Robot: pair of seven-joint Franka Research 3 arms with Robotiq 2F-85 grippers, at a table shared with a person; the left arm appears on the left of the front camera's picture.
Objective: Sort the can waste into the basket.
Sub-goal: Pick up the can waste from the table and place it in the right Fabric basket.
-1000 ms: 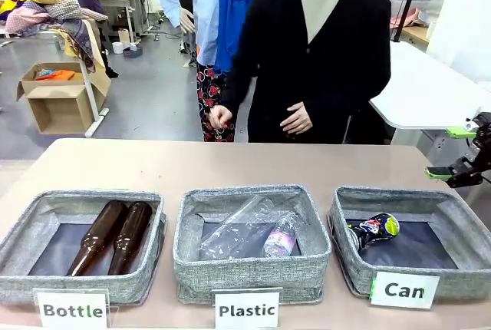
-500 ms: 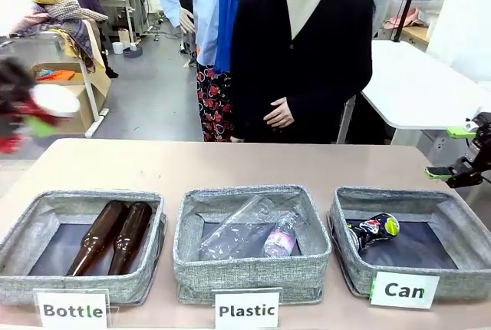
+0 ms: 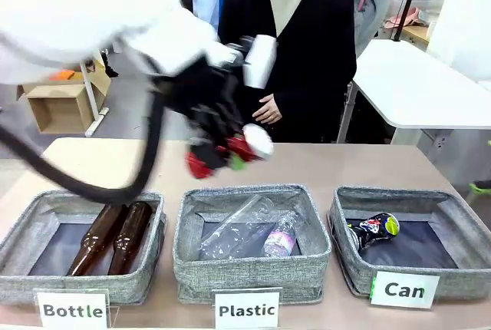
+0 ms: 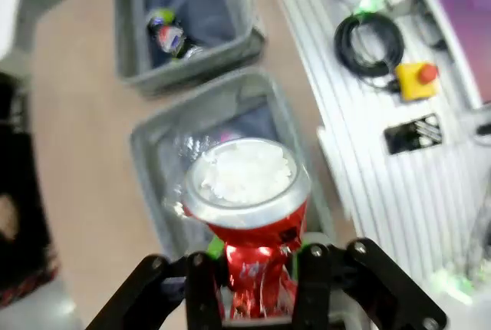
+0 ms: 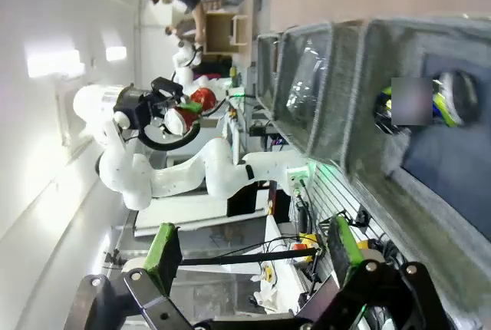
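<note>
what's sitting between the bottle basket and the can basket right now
The Plastic basket sits between the Bottle basket and the Can basket, holding clear plastic bottles; the front view shows it.

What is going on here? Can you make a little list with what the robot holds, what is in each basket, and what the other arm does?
left pincer: shut on the red can, carried above the plastic basket
right pincer: open, holding nothing
can basket: one black can inside
plastic basket: clear bottles
bottle basket: two brown bottles
person: standing at the far side of the table
</note>
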